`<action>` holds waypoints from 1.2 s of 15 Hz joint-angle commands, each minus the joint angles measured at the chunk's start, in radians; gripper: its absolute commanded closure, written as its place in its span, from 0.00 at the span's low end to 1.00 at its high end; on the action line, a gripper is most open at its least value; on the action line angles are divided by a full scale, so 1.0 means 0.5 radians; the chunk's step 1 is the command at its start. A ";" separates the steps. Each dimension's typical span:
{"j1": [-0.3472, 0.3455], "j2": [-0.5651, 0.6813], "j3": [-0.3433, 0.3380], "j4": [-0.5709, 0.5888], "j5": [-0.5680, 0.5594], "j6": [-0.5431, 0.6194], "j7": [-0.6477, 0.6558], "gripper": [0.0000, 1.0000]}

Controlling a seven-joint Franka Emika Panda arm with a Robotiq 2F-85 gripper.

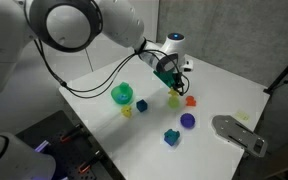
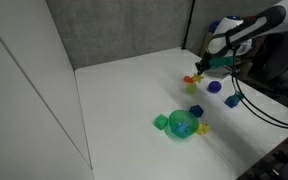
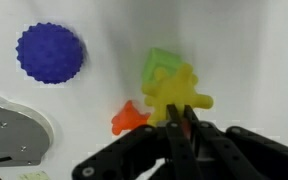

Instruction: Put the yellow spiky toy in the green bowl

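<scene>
The yellow spiky toy (image 3: pixel 179 92) sits between my gripper's (image 3: pixel 181 122) fingertips in the wrist view, and the fingers are shut on it. In an exterior view the gripper (image 1: pixel 170 82) hangs over the far middle of the white table with the toy (image 1: pixel 174 97) at its tips, well above the surface. The green bowl (image 1: pixel 122 94) stands to the left of the gripper, apart from it. In an exterior view the bowl (image 2: pixel 184 124) is near the front and the gripper (image 2: pixel 206 68) is further back.
A pale yellow-green piece (image 3: pixel 162 65) and an orange piece (image 3: pixel 129 118) lie under the toy. A purple spiky ball (image 3: pixel 50 52), a blue piece (image 1: pixel 171 137), a green cube (image 1: pixel 141 105) and a small yellow block (image 1: pixel 127 111) lie nearby. A grey object (image 1: pixel 239 133) lies at the table's right.
</scene>
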 commanded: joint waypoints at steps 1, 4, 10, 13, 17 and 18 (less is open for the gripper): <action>-0.007 -0.293 0.095 -0.356 0.034 -0.058 -0.124 0.96; 0.008 -0.457 0.159 -0.591 0.040 -0.079 -0.184 0.96; 0.125 -0.742 0.242 -1.038 0.019 0.000 -0.223 0.96; 0.232 -0.858 0.251 -1.215 -0.008 0.064 -0.183 0.96; 0.346 -0.960 0.277 -1.382 -0.020 0.140 -0.179 0.80; 0.363 -0.977 0.280 -1.404 -0.020 0.140 -0.178 0.66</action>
